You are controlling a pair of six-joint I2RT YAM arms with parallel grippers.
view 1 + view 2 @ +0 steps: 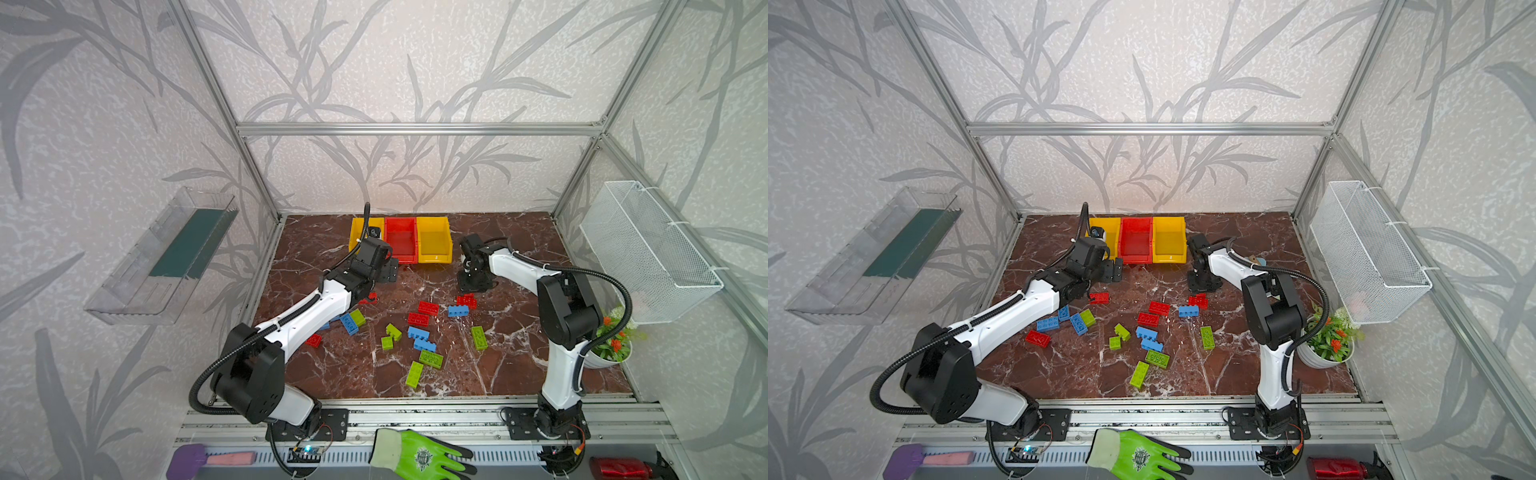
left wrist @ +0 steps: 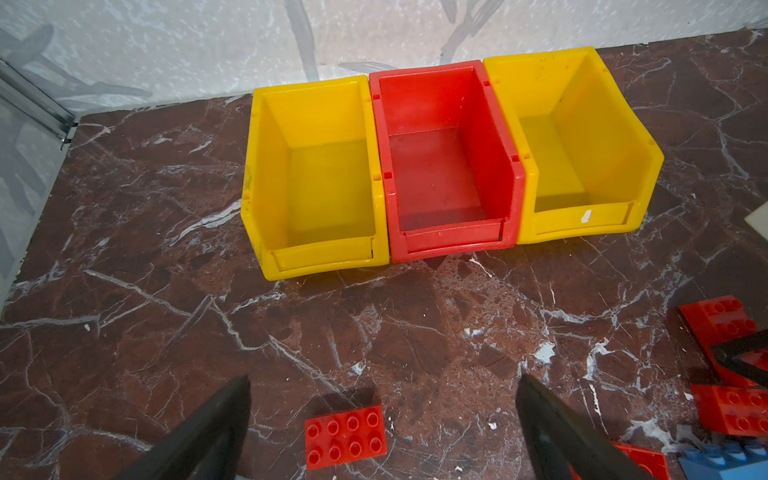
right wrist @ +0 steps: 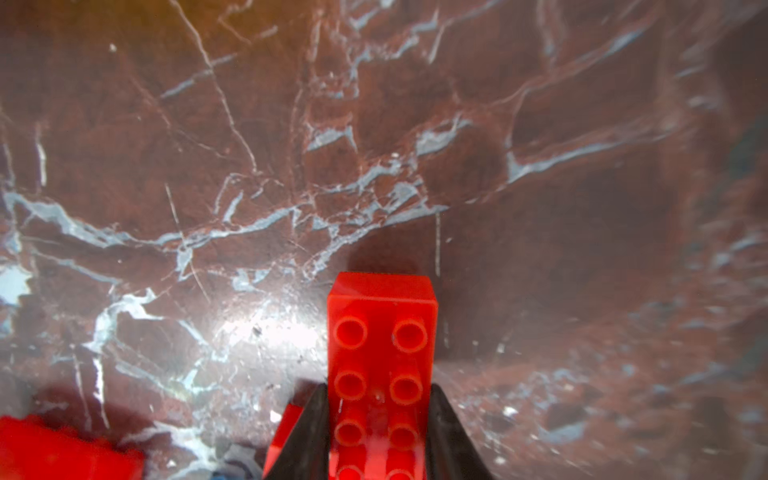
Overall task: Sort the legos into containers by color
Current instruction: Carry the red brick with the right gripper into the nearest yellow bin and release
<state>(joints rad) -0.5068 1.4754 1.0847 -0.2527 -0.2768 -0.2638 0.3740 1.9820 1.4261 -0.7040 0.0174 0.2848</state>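
Observation:
Three containers stand joined in a row at the back: a yellow bin [image 2: 266, 166], a red bin [image 2: 490, 137] and a second yellow bin [image 2: 602, 124], all empty. Red, blue and lime green legos lie scattered mid-table in both top views, such as a red one [image 1: 428, 308], a blue one [image 1: 458, 311] and a green one [image 1: 478, 336]. My left gripper [image 2: 383, 380] hangs open in front of the bins, with a loose red brick [image 2: 345, 436] on the table between its fingers. My right gripper [image 3: 378, 399] [image 1: 473, 284] is shut on a red brick [image 3: 381, 332], low over the table right of the bins.
A white wire basket [image 1: 648, 249] hangs on the right wall and a clear tray [image 1: 166, 257] on the left wall. A potted plant [image 1: 611, 345] stands at the table's right edge behind my right arm. A green glove [image 1: 419, 455] lies on the front rail.

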